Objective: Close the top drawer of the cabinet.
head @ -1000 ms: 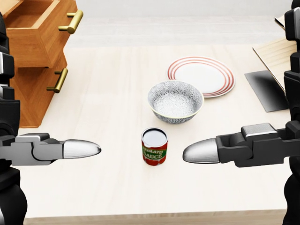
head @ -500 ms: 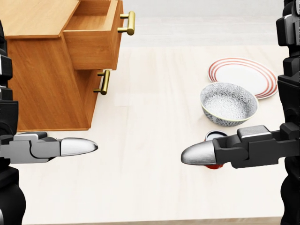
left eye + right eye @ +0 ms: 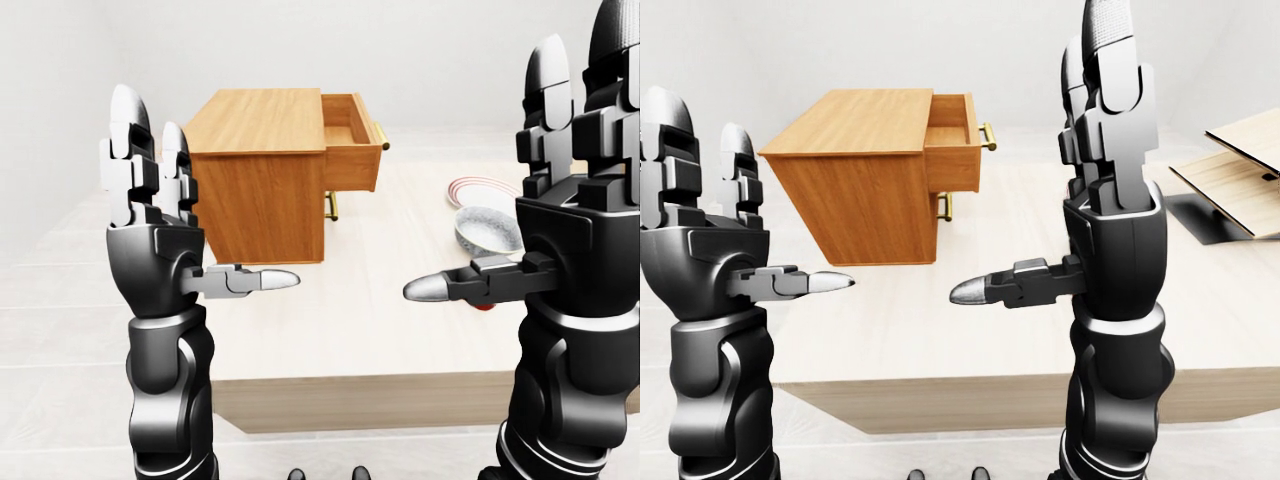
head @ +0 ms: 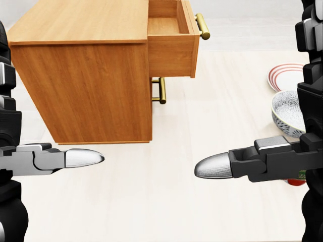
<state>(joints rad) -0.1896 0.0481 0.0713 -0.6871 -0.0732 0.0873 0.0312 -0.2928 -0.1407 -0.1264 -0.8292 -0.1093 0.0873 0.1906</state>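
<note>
The whole head view has shifted, so the camera has moved; the cabinet (image 4: 86,75) now fills its upper left, the patterned bowl (image 4: 290,113) pushed to the right edge; the top drawer (image 4: 171,43) stands pulled out, brass handle (image 4: 202,26) rightward; left hand (image 3: 150,200) and right hand (image 3: 1105,130) are open, fingers upright, both low, apart from the drawer, over the desk (image 4: 151,201).
</note>
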